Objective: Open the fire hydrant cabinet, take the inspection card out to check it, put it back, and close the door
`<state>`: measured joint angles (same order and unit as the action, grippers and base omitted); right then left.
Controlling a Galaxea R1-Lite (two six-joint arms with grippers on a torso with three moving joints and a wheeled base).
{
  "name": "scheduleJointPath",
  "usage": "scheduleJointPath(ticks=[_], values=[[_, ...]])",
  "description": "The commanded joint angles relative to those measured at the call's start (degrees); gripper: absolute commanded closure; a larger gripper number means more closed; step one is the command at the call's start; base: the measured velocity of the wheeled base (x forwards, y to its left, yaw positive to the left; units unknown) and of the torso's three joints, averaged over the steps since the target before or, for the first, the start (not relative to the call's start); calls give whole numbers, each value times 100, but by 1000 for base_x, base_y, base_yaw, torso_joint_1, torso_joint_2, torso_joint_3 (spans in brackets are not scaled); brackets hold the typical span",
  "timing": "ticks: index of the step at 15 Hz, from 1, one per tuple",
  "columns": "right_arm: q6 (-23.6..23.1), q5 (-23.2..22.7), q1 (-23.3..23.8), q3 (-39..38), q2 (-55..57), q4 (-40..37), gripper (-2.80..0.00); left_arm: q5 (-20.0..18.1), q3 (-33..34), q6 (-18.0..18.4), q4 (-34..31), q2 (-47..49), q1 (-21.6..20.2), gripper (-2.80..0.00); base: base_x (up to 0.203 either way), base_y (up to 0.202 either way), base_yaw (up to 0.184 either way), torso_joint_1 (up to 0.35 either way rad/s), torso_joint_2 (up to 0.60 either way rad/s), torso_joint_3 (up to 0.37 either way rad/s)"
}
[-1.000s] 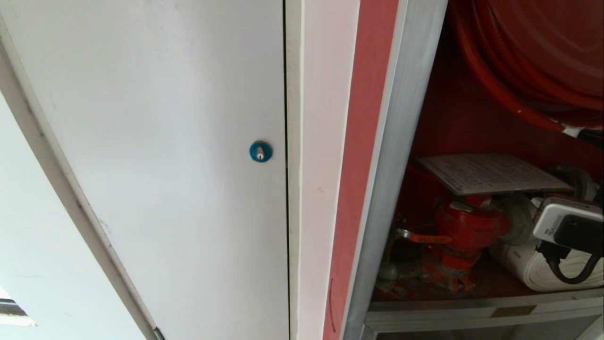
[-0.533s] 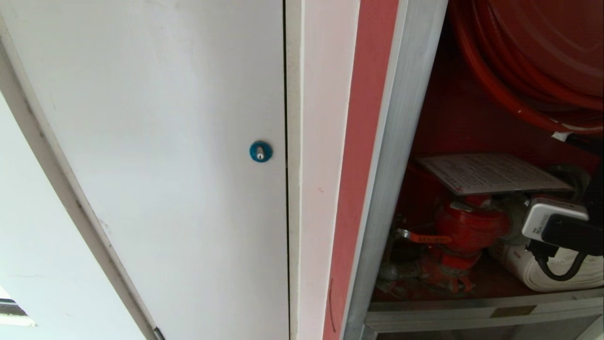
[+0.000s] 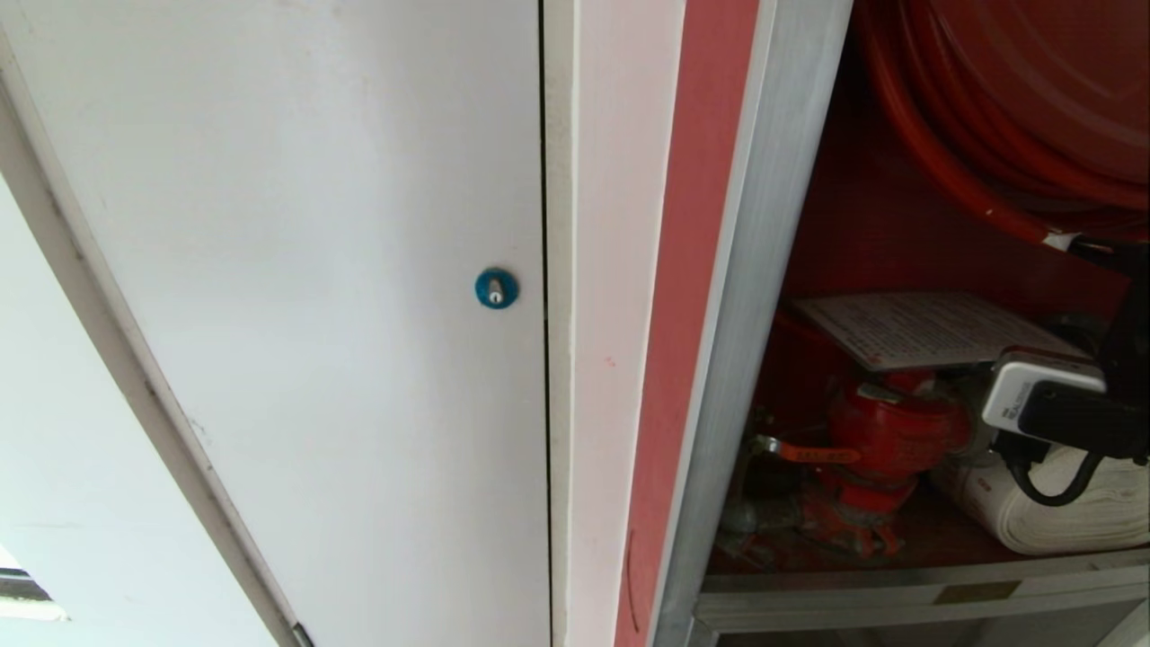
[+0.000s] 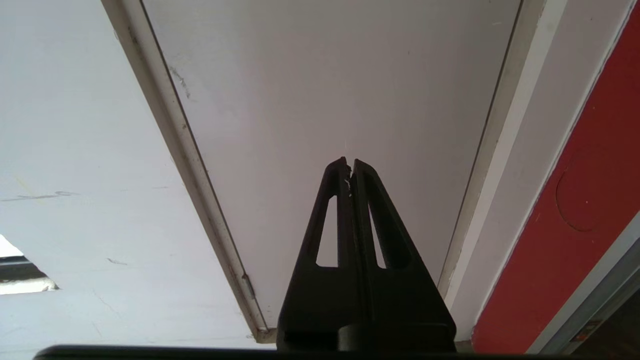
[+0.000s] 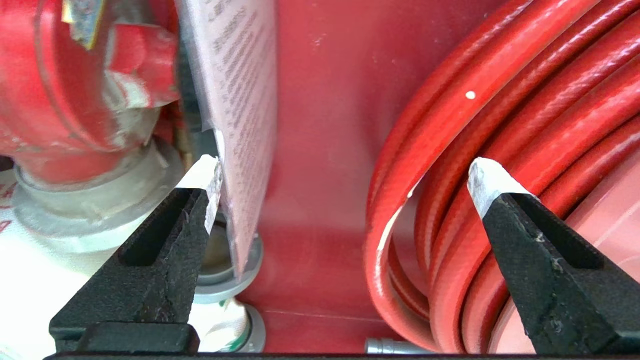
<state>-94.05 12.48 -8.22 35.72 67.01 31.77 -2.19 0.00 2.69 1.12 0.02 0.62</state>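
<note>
The fire hydrant cabinet (image 3: 746, 270) stands open, showing its red interior; its door is out of view. The inspection card (image 3: 934, 328), a whitish printed sheet, lies flat on top of the red valve (image 3: 889, 431). My right gripper (image 5: 345, 180) is inside the cabinet, open wide. One fingertip (image 5: 202, 175) sits right beside the card's edge (image 5: 245, 100), under it on the valve side. The other fingertip (image 5: 487, 182) is in front of the red hose reel (image 5: 500, 100). Nothing is gripped. My left gripper (image 4: 350, 167) is shut and empty, parked facing the white door.
A plain white door (image 3: 314, 270) with a blue round lock (image 3: 496, 288) fills the left. The red hose reel (image 3: 1015, 90) hangs close above the card. A white rolled hose (image 3: 1078, 512) lies beside the valve. My right wrist (image 3: 1047, 404) is at the cabinet's right side.
My right wrist has moved up and to the left in the head view, closer to the card's right edge. The card, the valve and the left arm have not moved.
</note>
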Motion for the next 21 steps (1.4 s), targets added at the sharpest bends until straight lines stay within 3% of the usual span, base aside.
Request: scheduleJointPath(ticks=[1, 21], values=[[-52, 0, 13, 84, 108, 22, -280, 0, 70, 3, 2, -2, -1, 0, 0, 0, 0, 0, 0, 0], [-87, 0, 4, 348, 577, 288, -280, 0, 70, 3, 2, 6, -1, 0, 0, 0, 0, 0, 0, 0]])
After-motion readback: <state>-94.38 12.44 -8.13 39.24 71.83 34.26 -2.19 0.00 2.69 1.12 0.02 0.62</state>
